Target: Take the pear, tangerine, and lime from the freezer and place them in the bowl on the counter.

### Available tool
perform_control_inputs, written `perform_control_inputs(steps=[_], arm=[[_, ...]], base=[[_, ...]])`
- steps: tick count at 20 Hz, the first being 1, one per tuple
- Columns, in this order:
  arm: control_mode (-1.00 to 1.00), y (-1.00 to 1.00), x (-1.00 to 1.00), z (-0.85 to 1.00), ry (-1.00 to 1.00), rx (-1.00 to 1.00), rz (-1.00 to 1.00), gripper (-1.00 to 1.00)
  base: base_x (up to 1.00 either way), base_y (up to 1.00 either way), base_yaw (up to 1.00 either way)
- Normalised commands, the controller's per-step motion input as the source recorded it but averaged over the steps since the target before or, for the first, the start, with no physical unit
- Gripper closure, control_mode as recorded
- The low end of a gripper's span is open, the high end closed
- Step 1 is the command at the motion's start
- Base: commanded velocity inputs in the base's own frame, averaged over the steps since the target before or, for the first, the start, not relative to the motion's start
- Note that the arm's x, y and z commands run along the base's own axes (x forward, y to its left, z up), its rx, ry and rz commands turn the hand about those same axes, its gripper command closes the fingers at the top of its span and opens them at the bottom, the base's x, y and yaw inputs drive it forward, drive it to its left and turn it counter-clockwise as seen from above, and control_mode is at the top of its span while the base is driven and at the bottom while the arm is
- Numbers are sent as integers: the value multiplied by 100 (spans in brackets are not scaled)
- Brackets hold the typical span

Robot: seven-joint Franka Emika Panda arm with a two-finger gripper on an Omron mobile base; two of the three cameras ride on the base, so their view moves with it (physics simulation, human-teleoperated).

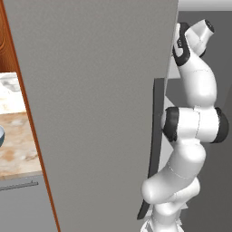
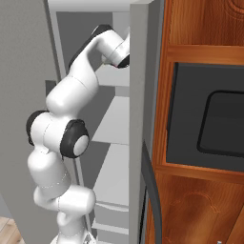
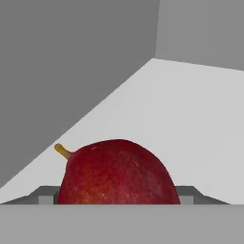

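Reaching deep into the freezer point(image 2: 138, 95), the arm has its hand pushed in over one of the pale shelves. Right up close in the hand view sits a red fruit with a short yellow stem, which looks like the pear point(image 3: 116, 171). It lies on the pale shelf point(image 3: 190, 124) and fills the low middle of that view, just where the claw is. The tips of the claw show on both sides of the fruit, apart with the fruit between them, but I cannot tell if the claw is clamped on the pear. The pear seems to rest on the shelf, so I think it is not lifted yet. A bit farther in, the shelf is bare and runs back to the grey corner of the freezer, and I see no tangerine or lime on that part. Looking out from behind the arm, the wide grey door point(image 1: 95, 113) stands open with its long dark handle point(image 1: 156, 136) beside the arm. Far off to the left, the marbled surface point(image 1: 18, 149) shows past the door, and a small bit of the bowl point(image 1: 1, 136) peeks in at the picture's edge. I cannot see inside it. My guess is the job is near its start: the pear first, then two more fruits to fetch.
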Motion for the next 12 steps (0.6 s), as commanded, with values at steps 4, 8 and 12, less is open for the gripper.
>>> perform_control_inputs(steps=[4,8,12], arm=[[-100,0,-47,-1,-9,0,-18,100],[-100,0,-55,-3,-11,0,-21,100],[-100,0,-63,0,-10,0,-23,100]], base=[[0,0,0],[0,0,0],[0,0,0]])
